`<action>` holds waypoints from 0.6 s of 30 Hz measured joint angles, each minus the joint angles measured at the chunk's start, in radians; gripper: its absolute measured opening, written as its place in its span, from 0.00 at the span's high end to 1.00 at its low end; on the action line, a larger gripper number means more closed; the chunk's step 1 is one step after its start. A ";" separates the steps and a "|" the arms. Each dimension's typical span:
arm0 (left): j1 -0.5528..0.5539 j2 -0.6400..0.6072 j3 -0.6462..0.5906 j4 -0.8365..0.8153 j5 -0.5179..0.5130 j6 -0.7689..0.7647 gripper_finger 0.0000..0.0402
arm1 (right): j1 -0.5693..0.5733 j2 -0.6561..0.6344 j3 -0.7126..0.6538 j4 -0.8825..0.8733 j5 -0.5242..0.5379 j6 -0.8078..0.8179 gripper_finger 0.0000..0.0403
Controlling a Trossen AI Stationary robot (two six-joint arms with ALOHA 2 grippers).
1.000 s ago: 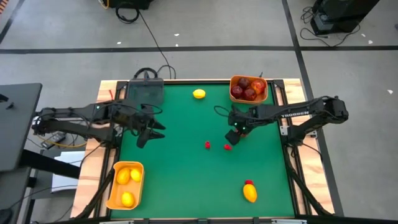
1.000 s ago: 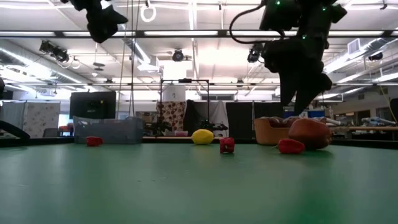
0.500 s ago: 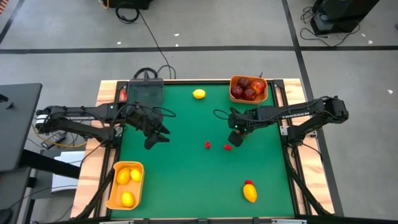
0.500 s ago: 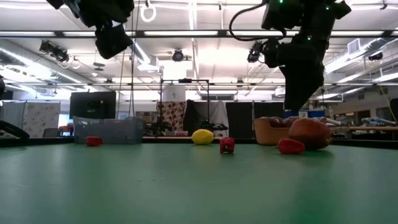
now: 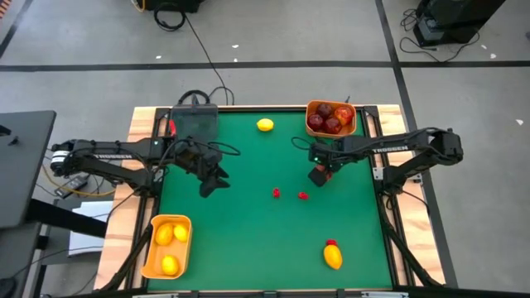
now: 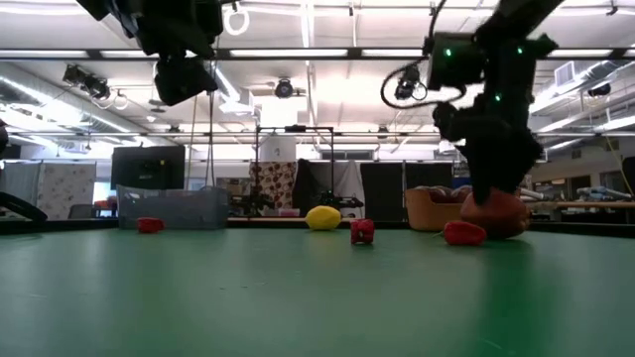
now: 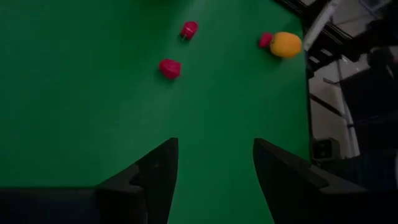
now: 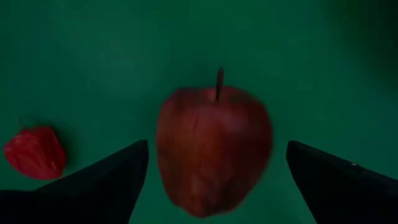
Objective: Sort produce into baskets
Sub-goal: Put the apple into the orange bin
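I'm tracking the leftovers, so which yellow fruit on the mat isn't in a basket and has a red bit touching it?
The yellow-orange fruit near the mat's front edge; the far lemon lies alone.

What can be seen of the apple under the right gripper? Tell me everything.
The apple is dark red with lighter reddish streaks, smooth and slightly glossy like plastic, and has a thin dark stem. It seems to lie on its side on the green mat, stem pointing along the surface. The right gripper hangs over it with its fingers open on either side, not touching it as far as shows. A small red piece lies close beside it, apart.
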 joint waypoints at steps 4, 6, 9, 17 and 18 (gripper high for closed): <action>0.000 0.000 0.000 0.000 -0.013 -0.022 0.47 | -0.023 0.000 -0.057 0.062 -0.026 0.021 0.04; 0.000 0.000 0.000 -0.001 -0.014 -0.023 0.47 | -0.033 0.000 -0.071 0.077 -0.040 0.020 0.06; 0.000 0.000 0.000 -0.001 -0.020 -0.041 0.47 | -0.048 0.000 -0.073 0.079 -0.044 0.010 0.14; 0.000 0.000 0.000 0.018 -0.060 -0.074 0.47 | -0.098 0.000 0.004 0.087 -0.065 -0.042 0.29; 0.000 0.000 0.000 0.028 -0.073 -0.088 0.47 | -0.104 0.000 0.026 0.089 -0.065 -0.054 0.29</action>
